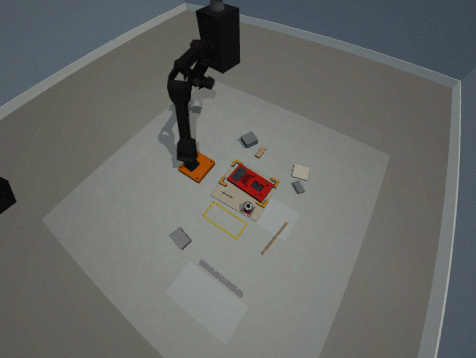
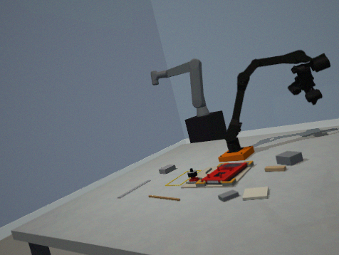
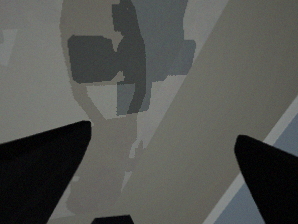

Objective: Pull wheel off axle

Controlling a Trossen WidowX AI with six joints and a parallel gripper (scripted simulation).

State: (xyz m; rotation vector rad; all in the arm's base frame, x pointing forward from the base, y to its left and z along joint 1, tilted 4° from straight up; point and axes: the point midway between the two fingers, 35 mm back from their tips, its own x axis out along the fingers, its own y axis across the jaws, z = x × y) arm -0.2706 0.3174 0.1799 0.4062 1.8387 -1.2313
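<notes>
The dark wheel (image 1: pixel 248 205) (image 2: pixel 192 173) sits on the upright axle, above a small red part at one corner of the pale base board (image 1: pixel 218 192) (image 2: pixel 189 185). The axle itself is mostly hidden by the wheel. The marked area, a yellow outline (image 1: pixel 237 238) (image 2: pixel 172 185), lies on the table beside the board, with nothing inside it. My gripper (image 2: pixel 303 97) (image 3: pixel 162 135) is open and empty, high up and far from the wheel, on the other side of the arm's orange base. In the wrist view the table's edge, shadows and the floor beyond show between the fingers.
A red panel (image 1: pixel 259 191) (image 2: pixel 233 172) lies on the board between orange corner brackets. Grey blocks (image 1: pixel 249 139) (image 1: pixel 180 238) (image 2: pixel 289 157), a cream tile (image 1: pixel 300 172) (image 2: pixel 256 193), a wooden rod (image 1: pixel 274 238) (image 2: pixel 164 197) and a grey strip (image 1: pixel 221 278) (image 2: pixel 134 189) lie around. A second, grey arm (image 2: pixel 196 83) stands behind.
</notes>
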